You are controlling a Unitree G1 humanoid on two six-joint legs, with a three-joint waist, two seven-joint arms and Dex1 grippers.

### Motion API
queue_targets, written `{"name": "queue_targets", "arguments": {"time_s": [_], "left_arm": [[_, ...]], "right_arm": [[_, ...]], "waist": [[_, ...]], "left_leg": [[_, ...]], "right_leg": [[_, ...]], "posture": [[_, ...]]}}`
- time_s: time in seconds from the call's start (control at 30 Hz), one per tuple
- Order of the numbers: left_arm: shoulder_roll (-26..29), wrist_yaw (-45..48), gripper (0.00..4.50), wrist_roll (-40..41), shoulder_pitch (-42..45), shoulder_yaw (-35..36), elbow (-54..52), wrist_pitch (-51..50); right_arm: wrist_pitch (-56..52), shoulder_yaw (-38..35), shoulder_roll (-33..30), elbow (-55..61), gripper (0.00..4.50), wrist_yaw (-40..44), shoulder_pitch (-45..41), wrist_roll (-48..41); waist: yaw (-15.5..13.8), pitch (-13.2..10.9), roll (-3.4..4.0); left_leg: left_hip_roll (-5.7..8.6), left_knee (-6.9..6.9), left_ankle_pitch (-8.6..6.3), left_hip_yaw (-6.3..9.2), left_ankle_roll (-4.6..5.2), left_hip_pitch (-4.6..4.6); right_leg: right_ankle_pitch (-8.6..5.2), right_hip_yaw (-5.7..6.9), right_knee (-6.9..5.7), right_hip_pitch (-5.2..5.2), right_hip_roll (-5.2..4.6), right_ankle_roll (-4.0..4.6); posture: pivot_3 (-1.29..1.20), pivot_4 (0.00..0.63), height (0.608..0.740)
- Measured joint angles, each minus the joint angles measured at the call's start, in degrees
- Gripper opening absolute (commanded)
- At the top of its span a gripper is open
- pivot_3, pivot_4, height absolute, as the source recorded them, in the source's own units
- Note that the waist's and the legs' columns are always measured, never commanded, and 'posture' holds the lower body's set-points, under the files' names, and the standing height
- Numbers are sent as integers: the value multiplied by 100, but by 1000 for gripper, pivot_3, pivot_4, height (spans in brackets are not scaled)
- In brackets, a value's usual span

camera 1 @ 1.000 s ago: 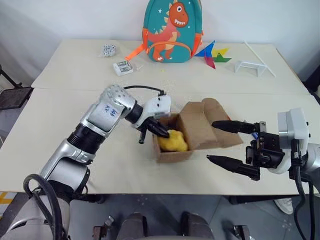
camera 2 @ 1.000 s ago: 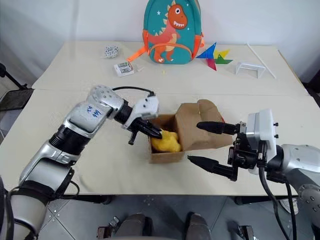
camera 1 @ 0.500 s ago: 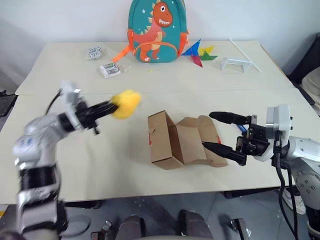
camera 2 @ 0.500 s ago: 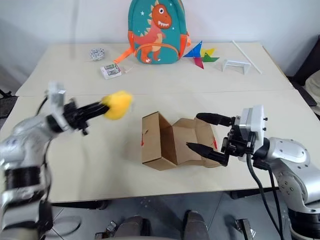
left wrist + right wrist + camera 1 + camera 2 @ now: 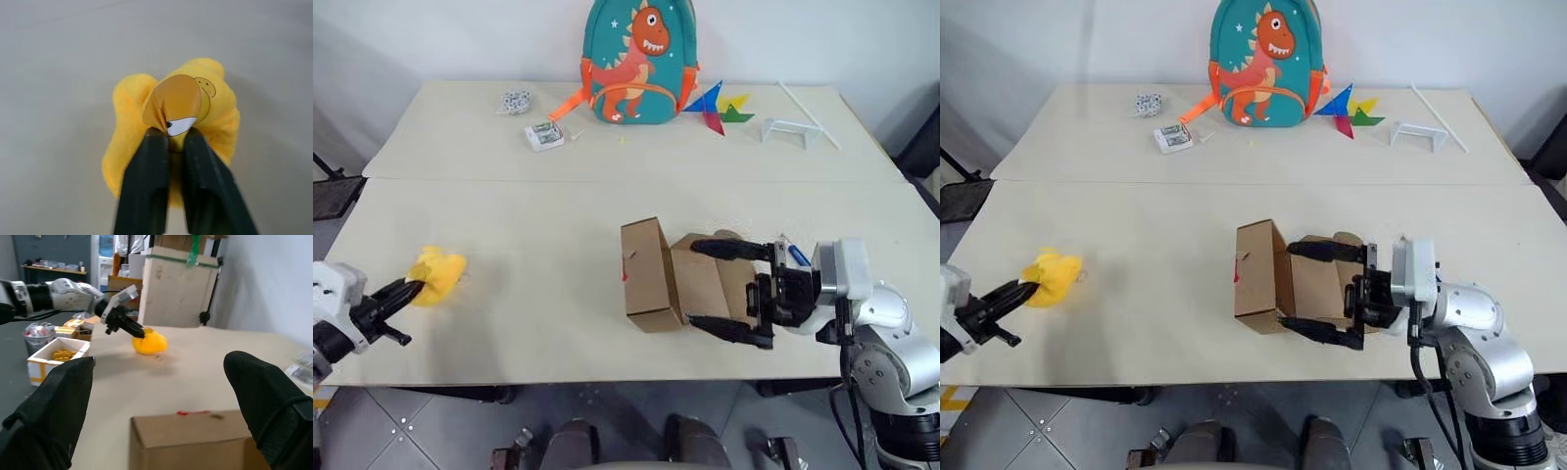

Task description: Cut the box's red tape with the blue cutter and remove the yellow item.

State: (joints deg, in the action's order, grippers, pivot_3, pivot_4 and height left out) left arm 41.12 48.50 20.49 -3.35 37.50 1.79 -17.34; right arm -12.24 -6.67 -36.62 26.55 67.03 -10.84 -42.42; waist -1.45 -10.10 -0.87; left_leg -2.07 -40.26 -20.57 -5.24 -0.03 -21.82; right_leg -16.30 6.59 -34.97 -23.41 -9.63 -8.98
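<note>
Left wrist view has the left gripper (image 5: 168, 142) nearly closed, pinching the yellow plush toy (image 5: 205, 105) at the table's (image 5: 538, 274) near left edge. Well right, the right gripper (image 5: 726, 291) spreads wide around the emptied cardboard box (image 5: 651, 279), holding nothing.

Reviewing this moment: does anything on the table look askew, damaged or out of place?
The box lies tipped on its side, flaps splayed open between the right gripper's wide jaws. The yellow item sits far off at the table's left edge, pinched by the left gripper.
</note>
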Motion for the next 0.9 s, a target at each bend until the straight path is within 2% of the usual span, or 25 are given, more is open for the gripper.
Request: {"name": "queue_targets", "arguments": {"time_s": [0.1,0.3,0.43,0.57,0.7,0.8,0.9], "left_arm": [[-1,-28,2045,102,6,-15,-16,32],[114,299,3812,931,76,48,-134,-468],[1002,762,3812,1096,487,426,1039,-376],[1321,1469,3812,1121,131,478,1053,-171],[1258,2062,3812,1032,-855,604,523,324],[862,2163,3812,839,-1507,881,100,1015],[350,1944,3812,813,-1728,873,-170,1288]], "right_arm": [[-16,-76,-211,-20,4500,106,102,36],[-217,-336,-319,-23,4500,-74,185,-179],[-576,-335,-325,-45,4500,-309,-348,-500],[-648,-339,-452,-266,4500,-103,-325,-530],[-643,-623,-774,-288,4500,187,109,-519],[-513,-859,-877,-299,4500,371,610,-357],[-184,-957,-794,-306,4500,466,1082,-73]], "waist": [[19,0,0],[34,0,0],[117,0,-1],[153,0,1],[158,0,0],[156,0,1],[152,0,-1]], "left_leg": [[-1,10,0,-8,0,13],[-5,19,-1,-15,-1,27],[-11,29,-2,-25,-8,39],[-15,32,-22,-42,-12,42],[-38,32,-47,-65,-16,50],[-47,32,-57,-85,-15,60],[-51,17,-60,-92,-9,61]], "right_leg": [[0,-5,-1,2,0,1],[-1,-9,-7,3,0,3],[-8,-5,-13,2,5,17],[-7,7,-10,-4,4,16],[-7,54,-4,-6,5,16],[-9,62,6,-2,5,19],[-11,59,11,5,5,23]], "posture": [[0,150,740],[0,150,740],[0,150,740],[0,150,740],[0,150,740],[0,150,740],[0,150,740]]}}
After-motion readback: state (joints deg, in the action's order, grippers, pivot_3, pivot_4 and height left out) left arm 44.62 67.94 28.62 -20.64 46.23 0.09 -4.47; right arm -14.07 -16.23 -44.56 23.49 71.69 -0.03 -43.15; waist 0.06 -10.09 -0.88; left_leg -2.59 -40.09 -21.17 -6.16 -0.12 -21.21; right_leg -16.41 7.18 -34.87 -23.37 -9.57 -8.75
